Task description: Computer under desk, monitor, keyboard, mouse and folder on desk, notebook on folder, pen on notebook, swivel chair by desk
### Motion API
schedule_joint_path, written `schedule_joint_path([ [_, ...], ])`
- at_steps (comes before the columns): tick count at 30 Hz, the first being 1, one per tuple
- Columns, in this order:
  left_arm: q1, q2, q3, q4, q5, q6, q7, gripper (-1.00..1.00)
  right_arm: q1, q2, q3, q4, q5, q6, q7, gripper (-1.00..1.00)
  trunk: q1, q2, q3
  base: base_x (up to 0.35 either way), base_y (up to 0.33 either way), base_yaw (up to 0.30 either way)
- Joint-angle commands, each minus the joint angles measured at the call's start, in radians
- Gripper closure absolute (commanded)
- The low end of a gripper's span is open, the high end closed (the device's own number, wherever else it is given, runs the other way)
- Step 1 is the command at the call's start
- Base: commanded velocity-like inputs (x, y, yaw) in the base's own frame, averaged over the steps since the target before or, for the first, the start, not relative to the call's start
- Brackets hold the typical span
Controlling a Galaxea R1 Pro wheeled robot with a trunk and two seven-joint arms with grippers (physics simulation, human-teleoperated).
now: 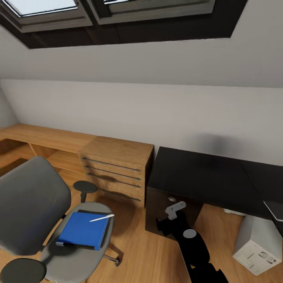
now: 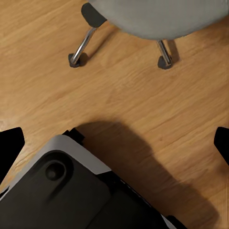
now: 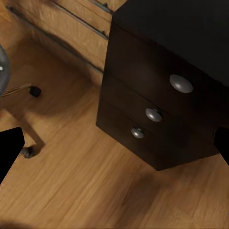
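Observation:
The grey swivel chair (image 1: pixel 33 204) stands at the lower left, apart from the desk. On its seat lies the blue folder (image 1: pixel 82 231), with the white pen (image 1: pixel 101 217) across its far corner. A dark flat edge, seemingly the notebook (image 1: pixel 76 246), pokes out from under the folder. The black-topped desk (image 1: pixel 204 177) fills the right half. The light grey computer (image 1: pixel 257 243) stands on the floor beneath it. My right arm (image 1: pixel 188 236) reaches toward the desk's drawer unit (image 3: pixel 152 114); the right gripper (image 3: pixel 114 148) is open and empty. The left gripper (image 2: pixel 114 143) hangs open over the floor near the chair's chrome legs (image 2: pixel 86 43).
A wooden drawer chest (image 1: pixel 118 169) and a low wooden shelf (image 1: pixel 43 137) run along the wall left of the desk. A sloped ceiling with skylights (image 1: pixel 118 15) hangs above. A pale-edged dark object (image 1: pixel 275 210) sits at the far right edge. My base (image 2: pixel 62 191) is on the wood floor.

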Motion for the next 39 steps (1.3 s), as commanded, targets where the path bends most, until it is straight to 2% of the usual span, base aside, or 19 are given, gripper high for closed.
schedule_joint_path([
  [1,0.000,0.001,0.000,0.002,0.003,0.003,-0.006,-1.00,-0.001,0.000,0.002,-0.002,0.010,0.005,0.008,-1.00,0.000,-0.001,0.000,0.000,0.000,0.256],
  [2,-0.001,0.001,0.001,0.011,0.003,0.006,-0.046,-1.00,-0.001,0.000,0.004,-0.002,0.011,0.007,0.008,-1.00,0.000,-0.001,0.001,0.000,0.000,0.231],
  [6,-0.001,0.001,0.001,0.016,0.003,0.007,-0.060,-1.00,-0.001,0.000,0.006,-0.002,0.011,0.008,0.008,-1.00,0.000,-0.001,0.004,0.000,0.000,0.229],
  [28,-0.001,0.001,0.002,0.038,0.002,0.011,-0.071,-1.00,-0.002,0.000,0.007,-0.001,0.011,0.010,0.008,-1.00,0.000,-0.001,0.015,0.000,0.000,0.256],
  [29,0.002,0.003,-0.001,0.050,0.001,0.014,-0.093,-1.00,-0.017,0.000,0.003,0.014,0.013,0.010,0.011,-1.00,0.000,-0.001,0.015,0.000,0.000,0.275],
  [36,0.011,0.020,0.000,0.090,0.002,0.015,-0.125,-1.00,-0.086,0.000,-0.006,0.126,0.012,0.010,0.043,-1.00,0.000,-0.001,0.016,0.000,0.000,0.276],
  [39,0.014,0.032,0.003,0.126,0.004,0.015,-0.183,-1.00,-0.128,0.000,-0.008,0.196,0.009,0.009,0.098,-1.00,0.000,-0.001,0.016,0.000,0.000,0.276],
])
